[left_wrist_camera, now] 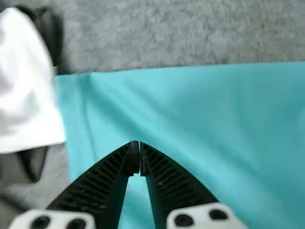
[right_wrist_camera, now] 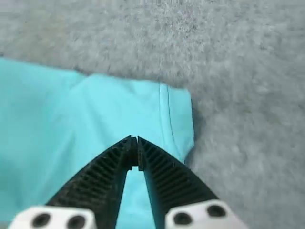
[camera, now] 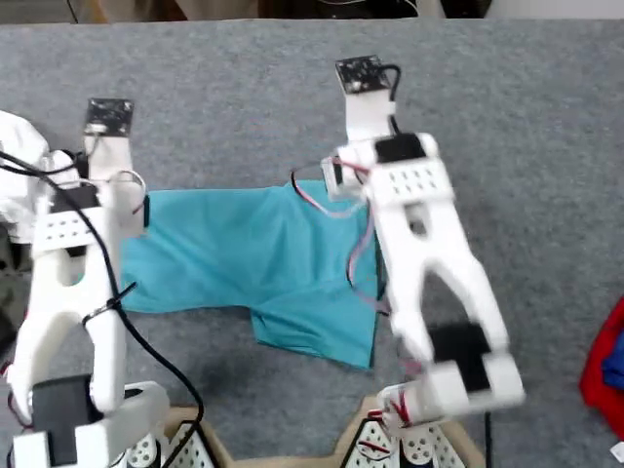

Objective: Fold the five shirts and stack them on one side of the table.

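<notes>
Nearest, at the bottom of the frame, stand two white arms: the left arm (camera: 73, 292) and the right arm (camera: 429, 253). One red and blue garment (camera: 606, 363) is bunched at the right edge. One teal shirt (camera: 244, 253) lies at centre on the grey table (camera: 546, 146). Its long axis runs left to right, and a flap juts toward the lower right. The left gripper (left_wrist_camera: 138, 153) hangs over the shirt's left end and the right gripper (right_wrist_camera: 134, 149) over its upper right corner. Both claws are pinched closed, with nothing between the tips. One white garment (camera: 19, 156) sits at the upper left. Bare table spans the top and the right.
</notes>
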